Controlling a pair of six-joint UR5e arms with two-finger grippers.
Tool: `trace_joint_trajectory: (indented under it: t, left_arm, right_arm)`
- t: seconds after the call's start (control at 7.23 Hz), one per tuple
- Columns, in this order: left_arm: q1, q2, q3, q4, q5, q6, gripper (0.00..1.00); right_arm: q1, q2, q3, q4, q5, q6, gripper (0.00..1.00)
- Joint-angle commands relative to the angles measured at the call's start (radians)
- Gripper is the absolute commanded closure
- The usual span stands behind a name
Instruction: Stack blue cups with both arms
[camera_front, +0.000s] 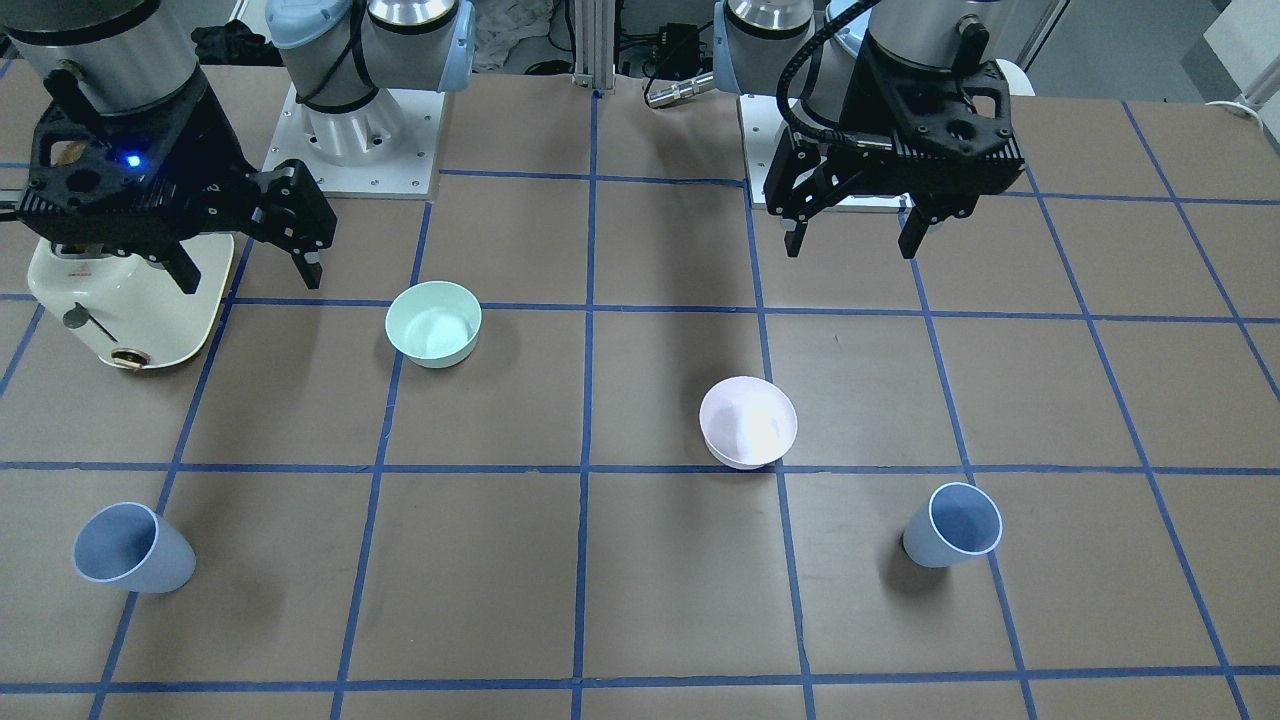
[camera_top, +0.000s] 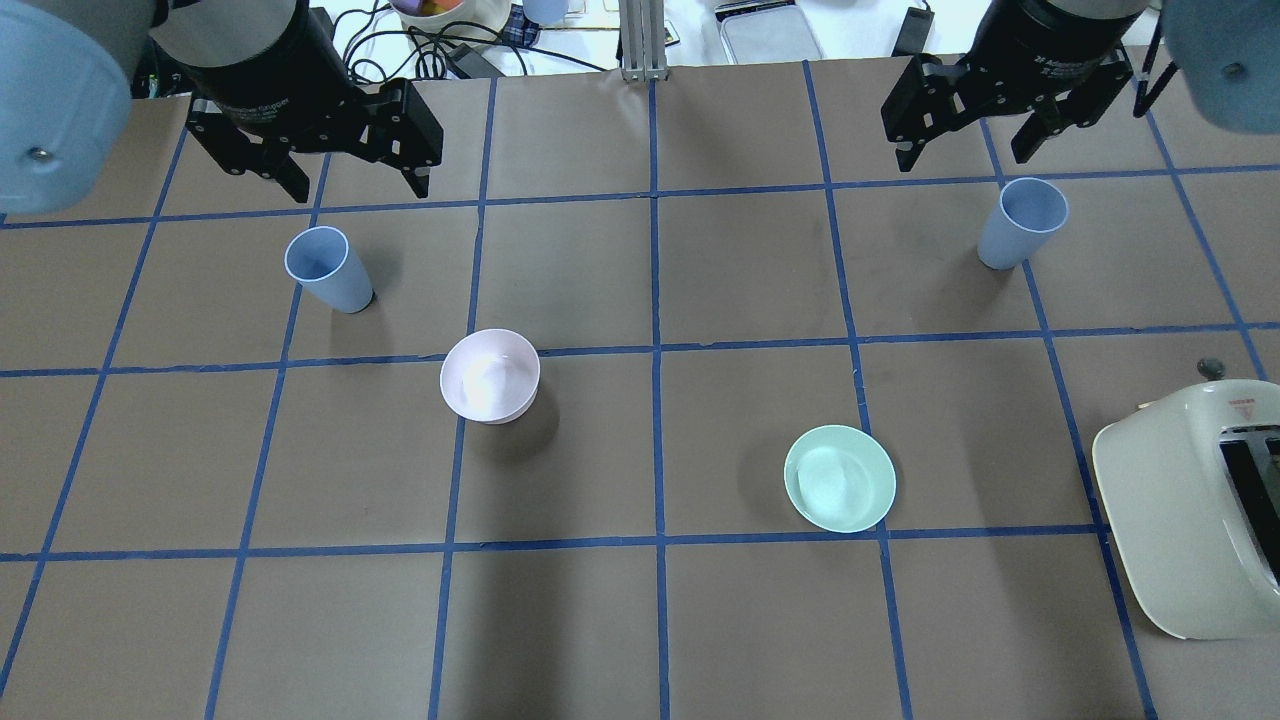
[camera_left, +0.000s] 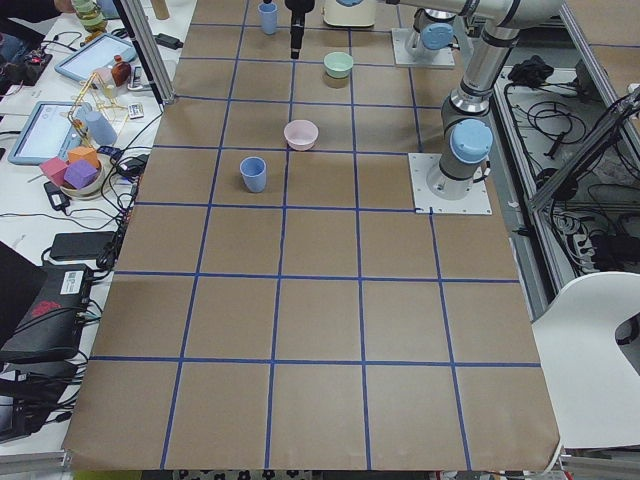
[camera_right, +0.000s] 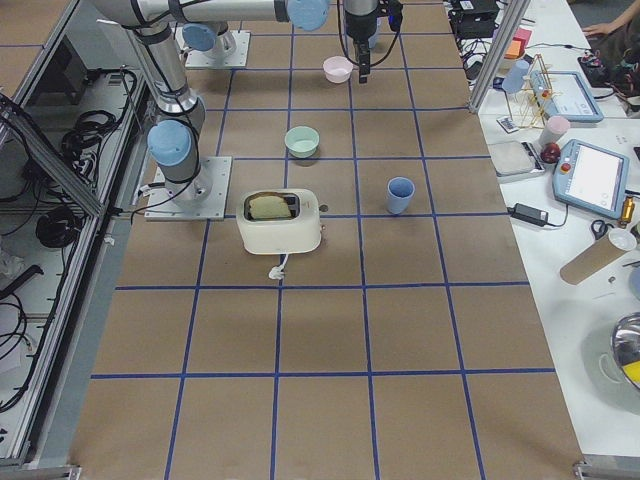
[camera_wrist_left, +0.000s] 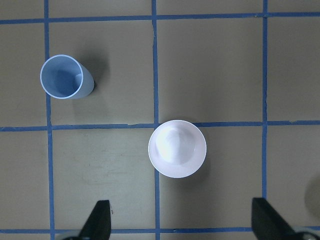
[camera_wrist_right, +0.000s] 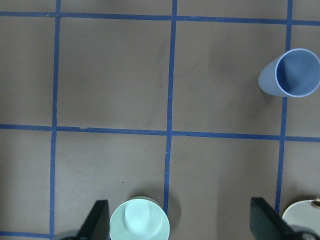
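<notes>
Left gripper (camera_top: 360, 185): jaws spread wide, nothing held, raised above the table (camera_top: 650, 620). White lettering on its wrist collar is too small to read. In the left wrist view only the two black fingertips (camera_wrist_left: 100, 222) show, cut off by the lower edge.

Left blue cup (camera_top: 328, 270): upright on the table, mouth up, on the side of the pink bowl (camera_top: 490, 375) away from the robot's base and apart from it. No marking is visible on the cup.

Green bowl (camera_top: 840, 478): upright, well apart from the pink bowl. The right wrist view cuts off its lower part.

Right blue cup (camera_top: 1020, 222): upright, mouth up, well apart from the left blue cup, with both bowls lying between the two.

Right gripper (camera_top: 963, 155): jaws spread wide, nothing held, raised above the table. Its collar lettering is also unreadable. In the front-facing view it hides the upper part of the toaster (camera_top: 1190, 520).

Toaster: cream body, cut off by the right edge of the overhead view. A small red mark (camera_top: 1240, 405) on top cannot be read. The exterior right view shows a bread slice (camera_right: 270, 206) in its slot.
</notes>
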Motion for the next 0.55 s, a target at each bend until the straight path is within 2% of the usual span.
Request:
trace_joint_trajectory:
  t: [0.0,0.41]
  left_arm:
    - [0.0,-0.004,0.002,0.0,0.0,-0.001,0.0]
    - [0.008,-0.007,0.011,-0.005,-0.004,0.002,0.0]
  right_arm:
    - [0.0,0.0,0.0,-0.001,-0.001,0.001,0.0]
    - [0.0,-0.002,0.0,-0.001,-0.002,-0.001,0.0]
